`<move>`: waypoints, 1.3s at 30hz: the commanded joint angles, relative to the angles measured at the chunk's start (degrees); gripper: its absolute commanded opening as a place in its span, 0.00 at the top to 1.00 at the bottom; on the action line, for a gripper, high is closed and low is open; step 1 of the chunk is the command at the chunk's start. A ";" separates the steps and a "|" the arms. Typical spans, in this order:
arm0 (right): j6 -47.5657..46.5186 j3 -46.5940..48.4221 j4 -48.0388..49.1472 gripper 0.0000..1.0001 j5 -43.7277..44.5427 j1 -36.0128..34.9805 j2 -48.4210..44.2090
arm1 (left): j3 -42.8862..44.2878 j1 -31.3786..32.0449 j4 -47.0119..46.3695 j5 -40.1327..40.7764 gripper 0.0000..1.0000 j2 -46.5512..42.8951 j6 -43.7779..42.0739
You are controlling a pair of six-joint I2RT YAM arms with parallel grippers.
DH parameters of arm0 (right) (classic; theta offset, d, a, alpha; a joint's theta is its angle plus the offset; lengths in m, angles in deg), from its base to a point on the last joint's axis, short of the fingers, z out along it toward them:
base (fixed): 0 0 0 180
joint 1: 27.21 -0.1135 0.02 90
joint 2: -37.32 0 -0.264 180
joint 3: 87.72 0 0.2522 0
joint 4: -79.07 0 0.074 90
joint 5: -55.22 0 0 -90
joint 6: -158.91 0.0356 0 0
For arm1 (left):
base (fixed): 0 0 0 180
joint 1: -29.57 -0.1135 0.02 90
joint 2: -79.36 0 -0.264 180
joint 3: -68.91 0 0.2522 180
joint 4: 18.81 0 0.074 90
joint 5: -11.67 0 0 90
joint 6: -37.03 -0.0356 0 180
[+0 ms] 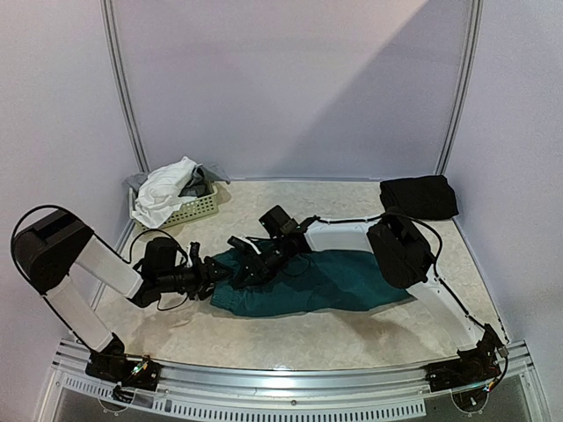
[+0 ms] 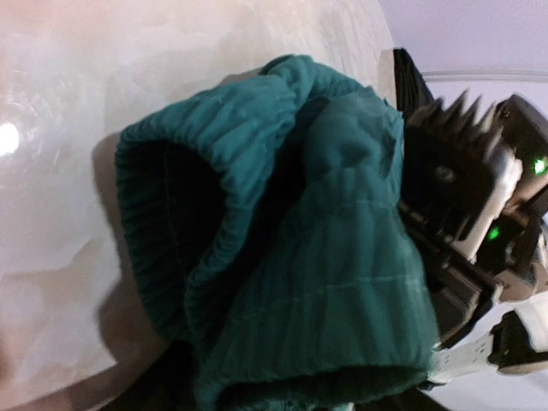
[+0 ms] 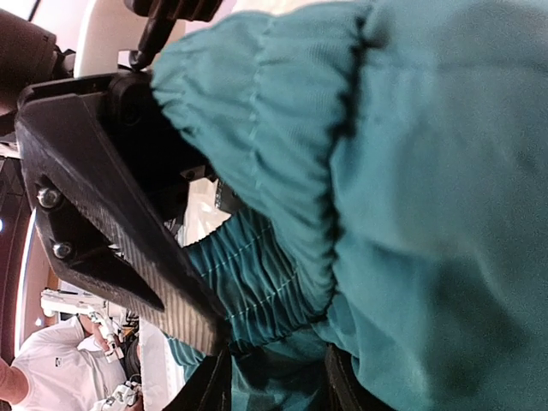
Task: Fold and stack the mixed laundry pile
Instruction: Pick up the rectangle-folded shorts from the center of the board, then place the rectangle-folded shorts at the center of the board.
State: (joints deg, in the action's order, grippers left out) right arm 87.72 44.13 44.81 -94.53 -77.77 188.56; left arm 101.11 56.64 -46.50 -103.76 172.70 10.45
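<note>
The dark teal-green long trousers lie spread across the middle of the table, elastic leg cuffs to the left. My right gripper (image 1: 257, 262) reaches over them and is shut on the cloth at the elastic leg cuffs, with cloth between its two dark fingers (image 3: 212, 387). My left gripper (image 1: 220, 272) is at the leg cuffs, their left end; teal cloth (image 2: 325, 282) covers its jaws, so their state is hidden. The black trousers (image 1: 420, 195) lie folded at the back right. A white cloth (image 1: 165, 192) is draped over the basket.
A small pale perforated basket (image 1: 195, 211) stands at the back left with grey cloth in it. The two grippers are very close together; the right gripper's body (image 2: 467, 197) fills the right of the left wrist view. Walls enclose the table.
</note>
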 commanded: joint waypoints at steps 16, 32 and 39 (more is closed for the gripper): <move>-21.86 -13.12 -21.49 0.52 17.01 -0.14 -12.05 | 1.50 0.41 14.79 -1.05 0.88 0.05 -4.35; -34.39 -25.59 -26.58 0.47 28.96 5.52 -31.55 | 33.88 1.49 84.87 16.39 0.94 -15.82 -31.53; -30.54 -21.20 -24.83 0.53 30.19 5.34 -24.97 | 43.07 2.89 89.64 17.17 0.95 -14.70 -30.94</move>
State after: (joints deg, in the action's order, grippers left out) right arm 55.51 20.08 19.18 -66.77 -71.94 158.64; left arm 139.25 57.99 37.49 -87.87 157.86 -19.26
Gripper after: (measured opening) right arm 0.491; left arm 0.147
